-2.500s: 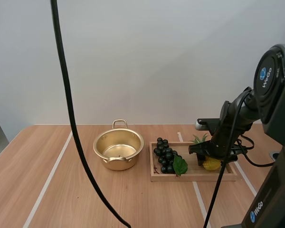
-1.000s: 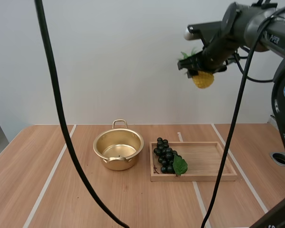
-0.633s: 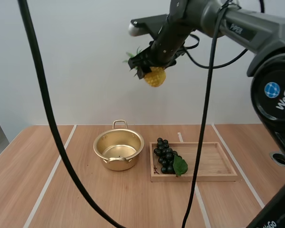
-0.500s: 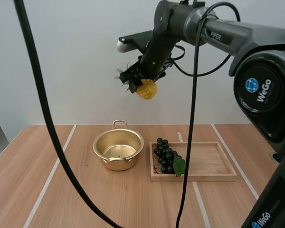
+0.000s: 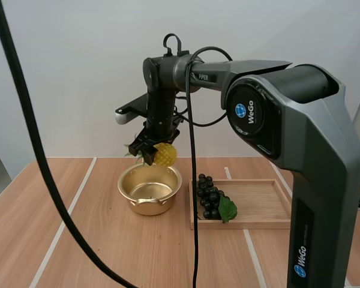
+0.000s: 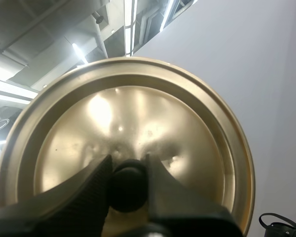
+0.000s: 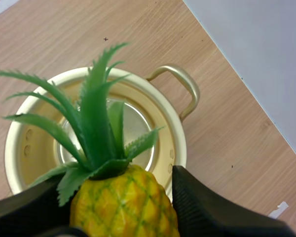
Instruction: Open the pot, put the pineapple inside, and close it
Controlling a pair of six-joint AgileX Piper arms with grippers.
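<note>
My right fingers (image 7: pixel 212 210) pinch the pineapple (image 5: pixel 165 155), hanging just above the open pot (image 5: pixel 149 207); I'd centre it over the middle, lower it well inside, then release gently; left fingers (image 6: pixel 74 195) grip the lid (image 6: pixel 138 113) by its knob (image 6: pixel 129 183), ready for closing.

The pot (image 5: pixel 149 203) is shiny golden metal, smooth inside. The lid (image 6: pixel 138 118) is the same glossy metal, with a few small dents and a matt black knob (image 6: pixel 128 183). The pineapple (image 7: pixel 123 205) looks like plastic, with bumpy skin and jagged leaves. The tray (image 5: pixel 258 224) is pale matt wood. The worktop (image 5: pixel 96 252) has a smooth wood grain.
</note>
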